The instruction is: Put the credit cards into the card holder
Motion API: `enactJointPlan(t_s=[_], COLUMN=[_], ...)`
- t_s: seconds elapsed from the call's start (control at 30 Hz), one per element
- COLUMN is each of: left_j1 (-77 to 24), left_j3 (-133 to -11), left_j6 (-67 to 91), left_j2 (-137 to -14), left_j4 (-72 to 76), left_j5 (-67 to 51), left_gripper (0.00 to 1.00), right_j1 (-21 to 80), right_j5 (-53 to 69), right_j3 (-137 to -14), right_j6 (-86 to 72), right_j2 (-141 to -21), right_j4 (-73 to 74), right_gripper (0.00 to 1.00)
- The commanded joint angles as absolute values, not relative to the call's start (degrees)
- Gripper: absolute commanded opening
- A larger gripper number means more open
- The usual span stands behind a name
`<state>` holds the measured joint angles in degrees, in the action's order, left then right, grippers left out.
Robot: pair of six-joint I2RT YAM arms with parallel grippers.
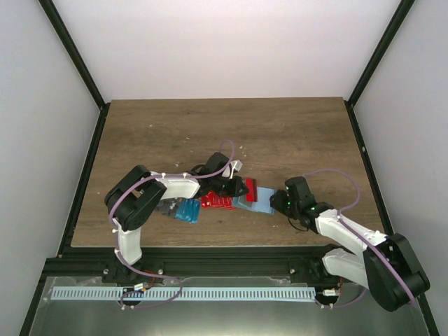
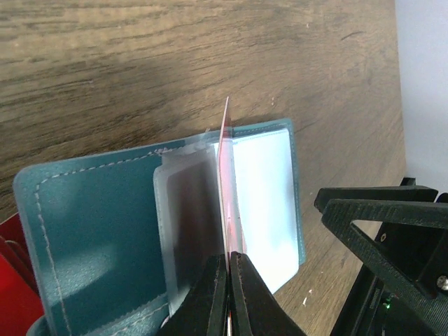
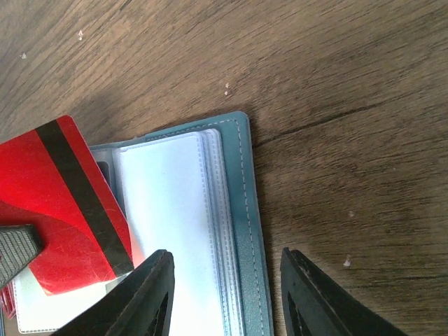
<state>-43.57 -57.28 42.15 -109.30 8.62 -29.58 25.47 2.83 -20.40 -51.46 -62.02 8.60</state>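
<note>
The teal card holder [image 1: 260,204] lies open on the wood, its clear sleeves [image 3: 168,210] facing up. My left gripper [image 2: 229,255] is shut on a red credit card [image 2: 225,175] and holds it on edge above the sleeves [image 2: 262,196]. In the right wrist view that card [image 3: 63,203] shows a black stripe and hangs tilted over the holder's left part. My right gripper [image 3: 226,253] is open, one finger over the sleeves and the other over bare table, with the holder's stitched right edge [image 3: 248,210] between them. More red cards [image 1: 217,201] and blue cards [image 1: 187,210] lie left of the holder.
A dark card [image 1: 166,207] lies at the left end of the row of cards. Black frame rails [image 1: 84,175] run along the table's sides, with white walls beyond. Both arms meet over the holder near the table's front middle.
</note>
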Motion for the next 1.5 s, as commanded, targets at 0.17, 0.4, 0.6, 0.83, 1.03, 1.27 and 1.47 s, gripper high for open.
enactJointPlan(t_s=[0.17,0.4,0.6,0.83,1.03,1.27,1.47], left_j1=[-44.45,-45.21,-45.51,-45.68,-45.86,-45.90,-45.92], left_j3=[-57.17,-57.84,-57.92,-58.42,-59.75,-61.47,-63.04], left_j6=[40.39,40.24,38.65,38.17,37.09,35.55,34.44], left_j2=[-110.20,-110.53,-110.23,-110.69,-111.71,-112.58,-113.27], left_j4=[3.73,1.32,0.02,-0.67,-2.88,-5.57,-7.80], left_j5=[-29.40,-29.71,-29.83,-30.60,-30.75,-30.98,-31.33], left_gripper=[0.04,0.04,0.04,0.04,0.04,0.04,0.04], right_j1=[25.22,25.22,25.24,25.22,25.22,25.22,25.23], right_j5=[3.24,3.51,3.51,3.87,3.61,2.99,2.92], right_j3=[-20.15,-19.94,-19.86,-20.27,-21.37,-22.49,-23.38], right_j6=[-50.80,-50.78,-50.80,-50.48,-49.84,-48.98,-48.23], right_j2=[-61.30,-60.67,-60.19,-60.59,-61.93,-64.26,-66.72], right_j4=[8.53,8.68,8.78,8.53,8.70,8.23,7.44], right_gripper=[0.44,0.43,0.44,0.43,0.43,0.43,0.43])
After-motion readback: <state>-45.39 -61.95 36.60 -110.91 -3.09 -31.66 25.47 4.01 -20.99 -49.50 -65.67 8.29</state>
